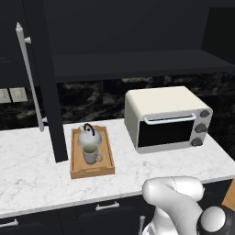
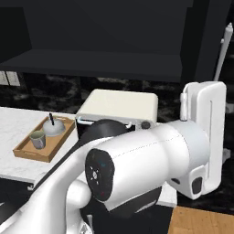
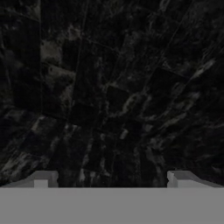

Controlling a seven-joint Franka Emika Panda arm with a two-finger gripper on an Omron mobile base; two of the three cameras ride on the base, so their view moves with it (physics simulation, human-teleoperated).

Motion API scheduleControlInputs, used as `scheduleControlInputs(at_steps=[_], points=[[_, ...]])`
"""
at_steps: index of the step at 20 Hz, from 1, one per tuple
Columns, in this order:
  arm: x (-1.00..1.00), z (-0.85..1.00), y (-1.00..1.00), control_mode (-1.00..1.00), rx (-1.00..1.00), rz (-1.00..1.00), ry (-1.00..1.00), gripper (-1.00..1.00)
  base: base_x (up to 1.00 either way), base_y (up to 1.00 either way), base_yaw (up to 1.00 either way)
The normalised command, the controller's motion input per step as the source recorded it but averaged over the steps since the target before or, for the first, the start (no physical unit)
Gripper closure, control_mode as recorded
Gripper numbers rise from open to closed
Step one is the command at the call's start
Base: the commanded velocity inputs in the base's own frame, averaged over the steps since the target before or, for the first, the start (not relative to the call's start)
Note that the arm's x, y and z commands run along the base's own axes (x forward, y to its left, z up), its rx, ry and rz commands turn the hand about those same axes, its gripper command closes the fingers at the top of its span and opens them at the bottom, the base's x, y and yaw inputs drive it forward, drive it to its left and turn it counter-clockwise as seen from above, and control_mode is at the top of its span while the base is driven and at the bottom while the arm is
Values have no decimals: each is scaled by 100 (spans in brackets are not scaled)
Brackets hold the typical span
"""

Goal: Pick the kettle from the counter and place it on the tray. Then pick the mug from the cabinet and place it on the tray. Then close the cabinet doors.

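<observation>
**Kettle and mug both on the tray, cabinet doors hanging open**

Starting at the gripper [image 3: 111, 179]: in the hand view its two finger tips [image 3: 46, 178] poke up far apart at the bottom, nothing between them, so the hand is spread wide and empty; all it's facing is a dark, veined black stone surface up close.

Moving out, the white arm [image 2: 151, 160] bulks large in the right base view, with its hand rising by the right cabinet door [image 2: 201, 41]; that door's silver bar handle [image 2: 221, 50] sticks up just past the arm.

On the counter [image 1: 27, 170] the wooden tray [image 1: 75, 160] sits left of a cream toaster oven [image 1: 167, 118]; the two are near but apart. The kettle [image 1: 87, 137] sits at the tray's far end, black handle arching on top; the mug [image 1: 91, 153] stands upright just in front of it, greenish inside showing; can't tell whether they touch. Same pair shows from the other side, kettle [image 2: 53, 127] and mug [image 2: 37, 139] on the tray [image 2: 27, 153].

Above, the cabinet [image 1: 137, 64] is open, dark shelf exposed; the left door [image 1: 48, 82] is swung out edge-on beside the tray, its long handle [image 1: 28, 75] facing left. Two pale wall switches [image 1: 13, 95] sit on the backsplash at far left; dark drawers [image 1: 105, 209] with silver pulls run under the counter.
</observation>
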Motion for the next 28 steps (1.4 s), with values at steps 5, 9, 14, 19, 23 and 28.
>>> scheduleControlInputs(at_steps=[5,9,14,19,23,28], points=[[11,0,20,-100,0,18,7,-100,0,0,0],[18,0,30,-100,-2,17,11,-100,0,0,0],[31,-2,41,-100,-8,19,17,-100,0,0,0],[41,-4,42,-100,-10,21,14,-100,0,0,0],[45,-6,39,-100,-8,20,14,-100,0,0,0],[45,-10,45,-100,-11,20,13,-100,0,0,0]])
